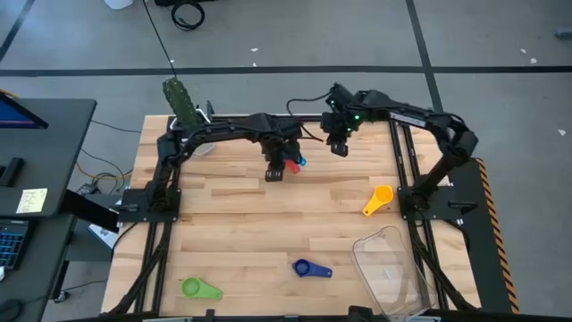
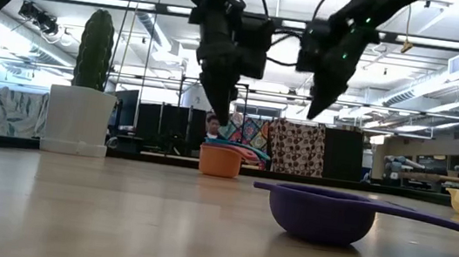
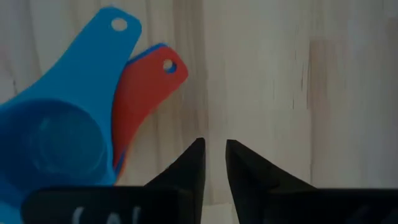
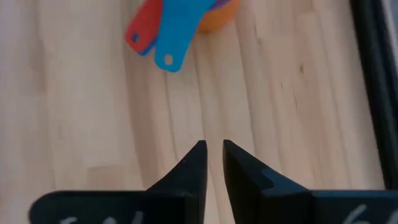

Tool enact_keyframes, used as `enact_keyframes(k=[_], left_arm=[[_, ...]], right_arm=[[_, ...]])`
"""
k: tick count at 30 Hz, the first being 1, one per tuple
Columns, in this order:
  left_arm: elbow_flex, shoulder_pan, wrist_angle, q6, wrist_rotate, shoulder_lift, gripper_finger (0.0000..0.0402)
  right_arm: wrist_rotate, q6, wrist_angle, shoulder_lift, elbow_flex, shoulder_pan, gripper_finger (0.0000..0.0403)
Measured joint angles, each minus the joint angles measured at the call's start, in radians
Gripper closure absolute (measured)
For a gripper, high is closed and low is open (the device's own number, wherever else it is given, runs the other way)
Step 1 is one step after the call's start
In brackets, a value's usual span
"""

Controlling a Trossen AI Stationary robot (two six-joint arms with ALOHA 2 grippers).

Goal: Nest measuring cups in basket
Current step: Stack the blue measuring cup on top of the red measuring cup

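So there's already a little nested stack of measuring cups (image 1: 291, 164) sitting around 12 o'clock on the table (image 1: 250, 233), orange cup at the bottom with blue and red handles fanning out of it. The left gripper (image 1: 274, 172) hangs right over that stack, empty, fingers nearly together with just a thin slit between them. The right gripper (image 1: 340, 146) hovers just beside it toward 1 o'clock, same deal, almost closed and holding nothing. The loose ones are well apart: yellow cup (image 1: 378, 200) at 3 o'clock, dark blue cup (image 1: 309, 267) around 6, green cup (image 1: 200, 288) down at 7. The basket (image 1: 393, 268) is at the 5 o'clock corner and looks to have no cups in it. My take: the stack looks like the next grab, so spread the fingers first, then come down on the overlapped handles rather than the bowls, pinching across all the flat tabs so nothing slides apart. Lift level, otherwise I'd bet the top cups tip out.
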Motion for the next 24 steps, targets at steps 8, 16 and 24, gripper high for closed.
enact_keyframes(k=[8,16,24], left_arm=[[0.000,0.004,0.049,-0.046,-0.002,0.004,0.0395],[0.000,0.016,0.049,-0.082,-0.004,0.004,0.0397],[-0.047,0.014,0.073,-0.085,0.010,0.041,0.0399]], right_arm=[[0.009,-0.051,0.095,0.145,0.000,-0.003,0.0396],[-0.018,-0.054,0.145,0.227,0.000,0.018,0.0398],[-0.024,-0.068,0.191,0.226,0.000,0.033,0.0398]])
